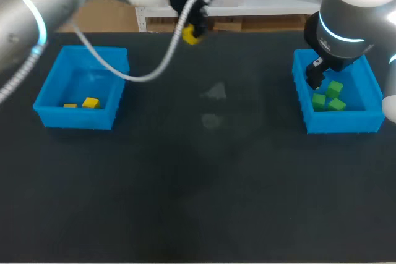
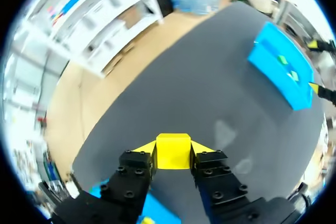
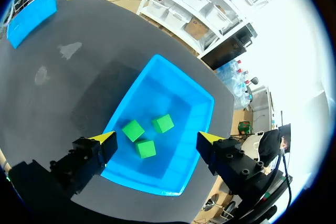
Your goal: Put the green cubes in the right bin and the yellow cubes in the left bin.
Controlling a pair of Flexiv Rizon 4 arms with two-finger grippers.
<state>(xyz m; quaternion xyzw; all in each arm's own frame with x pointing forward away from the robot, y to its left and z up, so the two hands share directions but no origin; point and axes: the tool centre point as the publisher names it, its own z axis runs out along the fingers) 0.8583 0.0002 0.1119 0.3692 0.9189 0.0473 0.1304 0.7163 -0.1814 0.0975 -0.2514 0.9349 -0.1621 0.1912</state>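
Observer: Claw state, left arm?
Recorder: Left claw [image 2: 174, 157] clamped on a small yellow plastic cube [image 2: 173, 148], one yellow-tipped finger flat against each side. Held up off the dark matte table [image 1: 198, 183], out by the far edge, roughly midway between the two bins.
Observer: Right arm?
Recorder: Right claw [image 3: 156, 138] spread wide, gripping nothing. Hangs over the blue plastic bin on the right [image 3: 142, 182], directly above three small green plastic cubes [image 3: 145, 148] lying close together on the bin floor.
Observer: Other bin?
Recorder: Blue plastic bin on the left [image 1: 74, 119], well apart from the held cube. Two more yellow cubes [image 1: 91, 102] inside, toward the near wall.
Observer: Step in hand?
Recorder: By the look of it, carrying yellow to the left bin. Grasp and lift done, release not yet. Probably late in the job, with five cubes binned by colour.
Observer: Next move?
Recorder: Judged only: swing the left claw sideways and nearer, toward the left bin. Stop over the open middle, above the rim, not over a wall. Lower a little, then part the fingers and let drop.
Observer: Hazards?
Recorder: White cable [image 1: 143, 78] looping off the left arm, crossing by the bin's far corner in the head view; possible snag on the rim. Height of cable over the bin hard to tell. Right arm best left parked, well out of the path.
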